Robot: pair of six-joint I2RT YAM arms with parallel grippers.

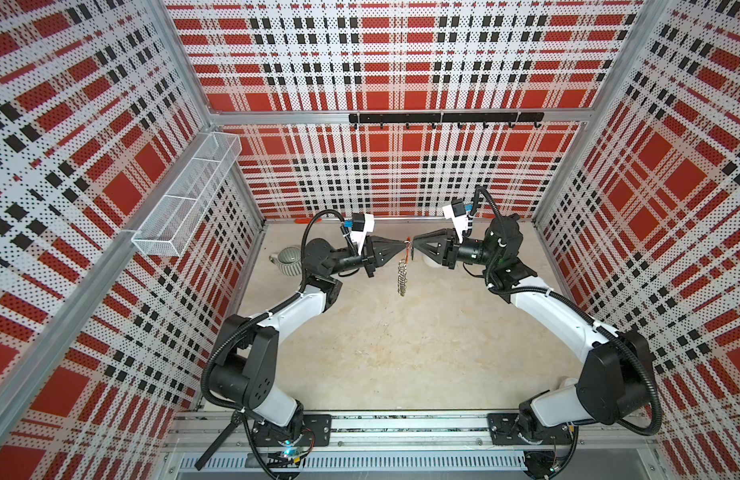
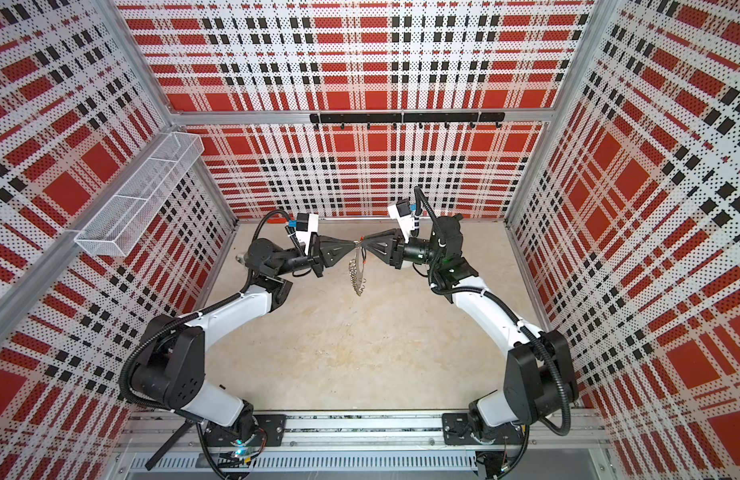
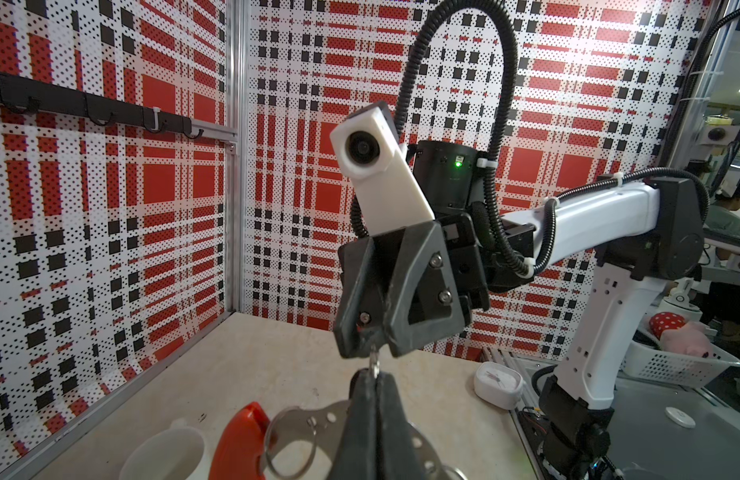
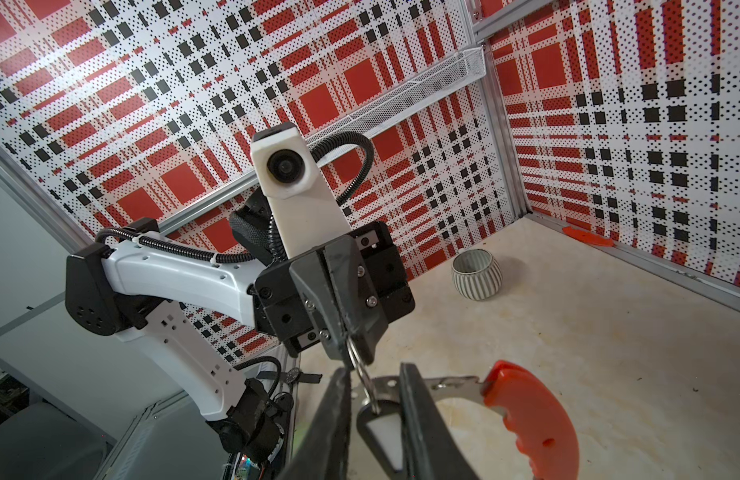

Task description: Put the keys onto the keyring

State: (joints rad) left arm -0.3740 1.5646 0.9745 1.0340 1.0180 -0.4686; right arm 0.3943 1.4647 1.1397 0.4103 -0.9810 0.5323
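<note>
At centre frame in both top views, the left gripper [image 1: 402, 248] is pinched tight on a wire ring [image 4: 360, 370]. The keyring [image 1: 402, 274] hangs edge-on just below it, long axis running down the frame, with bare table [image 1: 401, 353] all around. The keys [image 4: 380, 432] sit between the right gripper [image 1: 414, 245] fingers; whether they are clamped I cannot tell

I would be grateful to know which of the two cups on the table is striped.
The grey cup beside the left arm: it has pale vertical stripes, while the mug is plain white.
</note>
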